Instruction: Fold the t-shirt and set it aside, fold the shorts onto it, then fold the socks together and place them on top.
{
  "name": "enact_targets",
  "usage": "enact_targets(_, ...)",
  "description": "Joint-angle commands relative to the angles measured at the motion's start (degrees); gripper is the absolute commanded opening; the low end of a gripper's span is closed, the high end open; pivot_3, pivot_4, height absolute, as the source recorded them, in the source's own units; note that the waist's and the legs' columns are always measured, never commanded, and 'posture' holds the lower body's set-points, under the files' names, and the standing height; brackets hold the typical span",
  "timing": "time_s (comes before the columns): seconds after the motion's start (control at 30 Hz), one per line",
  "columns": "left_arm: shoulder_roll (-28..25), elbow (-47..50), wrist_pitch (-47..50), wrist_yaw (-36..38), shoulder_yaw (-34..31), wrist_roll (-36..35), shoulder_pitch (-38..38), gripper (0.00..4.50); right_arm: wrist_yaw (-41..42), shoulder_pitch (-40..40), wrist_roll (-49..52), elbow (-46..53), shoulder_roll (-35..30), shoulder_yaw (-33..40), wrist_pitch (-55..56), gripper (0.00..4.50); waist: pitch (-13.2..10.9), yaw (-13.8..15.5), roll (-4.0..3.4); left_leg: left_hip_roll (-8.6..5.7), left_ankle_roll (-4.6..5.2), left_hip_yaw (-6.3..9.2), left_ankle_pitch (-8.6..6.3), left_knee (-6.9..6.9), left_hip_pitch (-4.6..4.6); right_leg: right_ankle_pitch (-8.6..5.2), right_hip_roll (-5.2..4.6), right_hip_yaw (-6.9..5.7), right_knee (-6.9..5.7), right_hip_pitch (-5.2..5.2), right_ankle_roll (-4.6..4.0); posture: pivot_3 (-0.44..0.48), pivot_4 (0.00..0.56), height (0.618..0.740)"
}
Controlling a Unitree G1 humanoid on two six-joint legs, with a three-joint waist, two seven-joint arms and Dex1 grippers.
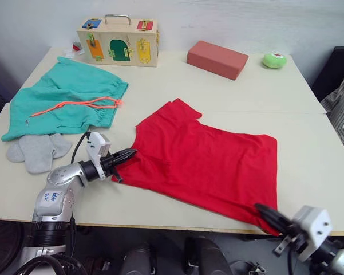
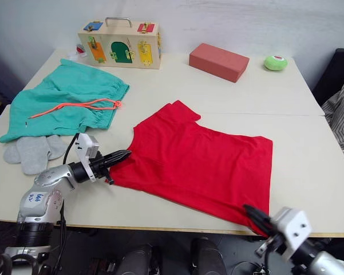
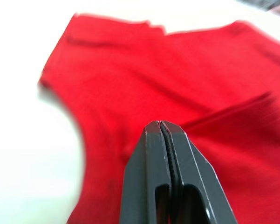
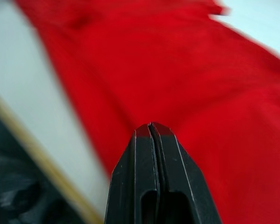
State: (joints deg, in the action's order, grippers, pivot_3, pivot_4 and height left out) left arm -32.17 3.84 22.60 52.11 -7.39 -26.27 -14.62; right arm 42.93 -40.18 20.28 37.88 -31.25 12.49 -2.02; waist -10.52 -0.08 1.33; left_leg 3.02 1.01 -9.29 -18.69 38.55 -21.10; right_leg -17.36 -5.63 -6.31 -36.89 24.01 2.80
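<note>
My left gripper (image 1: 127, 154) is shut and empty above the near left edge of the red t-shirt (image 1: 209, 157). My right gripper (image 1: 262, 211) is shut and empty above its near right corner.

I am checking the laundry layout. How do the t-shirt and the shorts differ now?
The t-shirt is bright red and larger; the shorts are teal-green with a coral drawstring. The t-shirt lies near the table's front edge, the shorts at the far left. Both end effectors are at the t-shirt, none at the shorts. The t-shirt's near side is folded in; the shorts lie unfolded.
</note>
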Motion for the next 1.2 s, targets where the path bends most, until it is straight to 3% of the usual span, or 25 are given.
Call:
enact_targets(0.03,-1.1,3.9,-2.1,4.0,3.4,0.3,2.2,0.02,-2.7,0.9,-5.4,-0.3,1.1,-3.8,1.0,0.0,0.0,0.0,0.0,-0.01,0.0,0.0,0.0,0.0,0.01,0.0,0.0,0.0,0.01,0.0,0.0,0.0,0.15,0.74)
enact_targets(0.23,-0.2,1.3,-6.3,1.0,7.3,6.4,2.6,0.02,-8.5,3.9,-11.2,-7.4,5.0,-4.7,4.3,0.0,0.0,0.1,0.01,-0.01,-0.16,0.0,-0.06,-0.04,-0.01,-0.02,0.01,0.0,0.02,0.03,-0.04,0.0,0.15,0.74)
enact_targets(0.5,-0.3,-6.1,-8.9,-3.8,6.0,10.6,2.4,0.02,-9.1,5.5,-6.2,-18.6,6.2,5.8,8.7,0.0,0.0,0.0,0.0,-0.02,-0.04,-0.03,0.04,-0.26,0.03,-0.04,0.01,0.0,0.06,0.06,-0.07,0.0,0.15,0.74)
enact_targets(0.67,0.4,-6.7,-9.9,-3.5,2.3,7.1,3.0,0.02,-9.6,8.8,-3.7,-25.1,5.9,11.3,10.8,0.0,0.0,-0.1,-0.01,-0.01,-0.04,-0.03,0.08,-0.31,0.13,-0.05,0.02,0.0,0.02,0.04,-0.09,0.0,0.15,0.74)
enact_targets(0.8,1.8,-5.1,-6.3,-4.5,-4.0,-0.1,1.0,0.02,-7.9,11.5,0.6,-22.8,5.2,12.6,9.1,0.0,0.0,-0.1,-0.03,0.01,-0.14,-0.01,0.16,-0.37,0.11,-0.07,0.02,-0.01,-0.02,0.07,-0.13,0.0,0.15,0.74)
enact_targets(0.97,0.3,-4.5,-0.3,-3.7,-7.7,-5.8,-2.1,0.02,-7.0,16.9,4.5,-12.3,3.3,6.9,2.3,0.0,0.0,-0.2,-0.05,0.02,-0.17,0.0,0.23,-0.36,0.11,-0.07,0.04,-0.02,-0.11,0.09,-0.14,0.0,0.15,0.74)
enact_targets(1.07,0.7,-2.1,-2.1,-1.5,-3.3,-3.6,-2.6,0.02,-6.0,19.5,-0.5,-7.5,2.3,-2.8,-0.6,0.0,0.0,-0.1,-0.05,0.01,-0.21,0.01,0.25,-0.38,0.12,-0.08,0.07,-0.02,-0.12,0.09,-0.14,0.0,0.15,0.74)
enact_targets(1.2,2.2,-3.1,-6.9,-1.2,3.0,2.2,-2.5,0.02,-7.7,22.2,-6.7,-8.0,3.6,-12.0,-1.4,0.0,0.0,0.3,-0.03,-0.11,-0.22,0.07,0.26,-0.38,-0.01,-0.08,0.05,-0.07,-0.05,0.12,-0.14,0.0,0.15,0.74)
